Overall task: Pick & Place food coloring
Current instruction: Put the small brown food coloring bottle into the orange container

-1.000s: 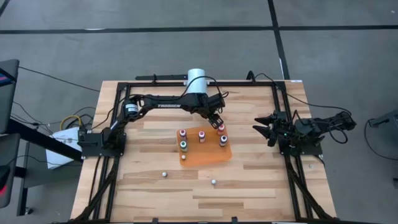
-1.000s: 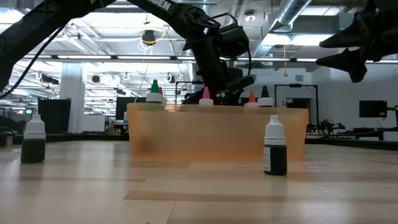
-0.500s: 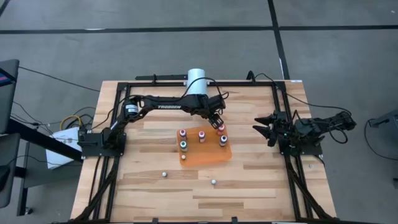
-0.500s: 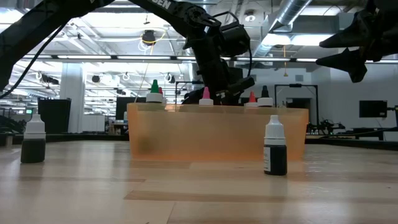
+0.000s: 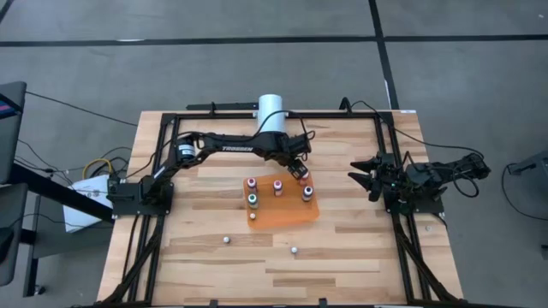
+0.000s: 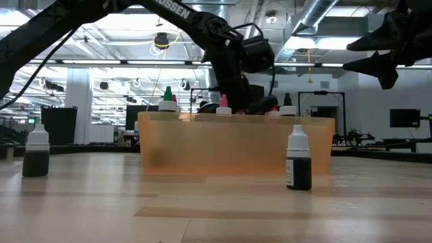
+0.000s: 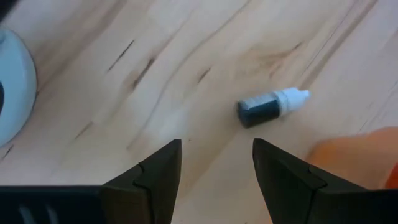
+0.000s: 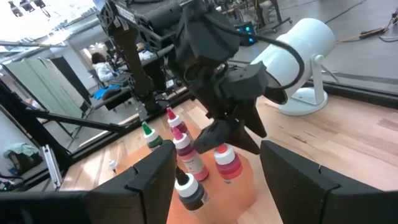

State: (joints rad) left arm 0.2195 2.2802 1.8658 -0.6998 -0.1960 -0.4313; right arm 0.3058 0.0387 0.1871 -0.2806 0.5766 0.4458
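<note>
Several small food coloring bottles with red, pink and green tops stand in the orange tray (image 5: 287,214) (image 6: 236,145). Two dark bottles with white caps stand on the bare wood nearer the near edge (image 5: 226,240) (image 5: 294,251), also seen in the low view (image 6: 36,152) (image 6: 298,158). One dark bottle with a white cap (image 7: 270,106) lies on its side on the wood beyond the tray's far edge. My left gripper (image 5: 300,168) (image 7: 217,149) hangs open just above that spot, touching nothing. My right gripper (image 5: 360,178) (image 8: 217,155) waits open at the table's right side.
A big white cylinder (image 5: 272,107) (image 8: 298,62) stands at the table's far edge, close behind my left arm. A black frame (image 5: 257,115) runs around the table. The tray's corner (image 7: 360,149) lies close to the fallen bottle. Bare wood spreads near the near edge.
My left gripper has come down behind the tray's far side, and in the low view it now covers the red top it stood above before. The right arm and the bottles have stayed put.
</note>
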